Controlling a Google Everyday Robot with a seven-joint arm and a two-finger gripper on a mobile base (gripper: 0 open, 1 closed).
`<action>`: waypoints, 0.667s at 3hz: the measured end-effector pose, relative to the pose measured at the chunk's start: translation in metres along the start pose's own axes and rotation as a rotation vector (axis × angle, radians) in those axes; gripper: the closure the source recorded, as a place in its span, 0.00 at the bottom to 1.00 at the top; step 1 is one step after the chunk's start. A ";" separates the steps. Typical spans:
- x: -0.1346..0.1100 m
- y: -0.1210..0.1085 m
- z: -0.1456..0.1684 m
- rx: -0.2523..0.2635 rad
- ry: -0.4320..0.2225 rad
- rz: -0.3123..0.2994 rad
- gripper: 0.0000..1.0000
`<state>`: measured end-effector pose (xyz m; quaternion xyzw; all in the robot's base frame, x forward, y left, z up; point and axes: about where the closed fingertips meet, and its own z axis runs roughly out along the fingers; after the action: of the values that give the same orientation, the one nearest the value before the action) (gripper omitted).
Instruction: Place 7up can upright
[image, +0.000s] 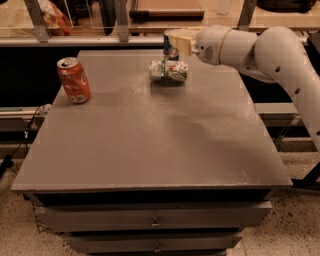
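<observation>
The 7up can (168, 71), silvery-white with green lettering, lies on its side on the grey table (150, 145) near the far edge. My gripper (178, 42) hovers just above and behind it, a little to the right, and is apart from the can. The white arm (260, 47) reaches in from the right.
An orange-red soda can (73, 80) stands upright at the table's left side. A slim blue-and-silver can (170, 52) stands at the far edge, mostly hidden behind my gripper. Drawers (155, 215) run below the table's front edge. A shelf rail (125, 40) lies behind the table.
</observation>
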<state>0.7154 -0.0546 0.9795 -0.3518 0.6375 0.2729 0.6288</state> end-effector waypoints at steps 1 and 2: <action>-0.007 -0.011 0.002 0.008 0.023 -0.082 0.98; -0.006 -0.024 -0.005 0.034 0.074 -0.122 0.80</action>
<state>0.7314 -0.0724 0.9883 -0.3889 0.6423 0.2099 0.6262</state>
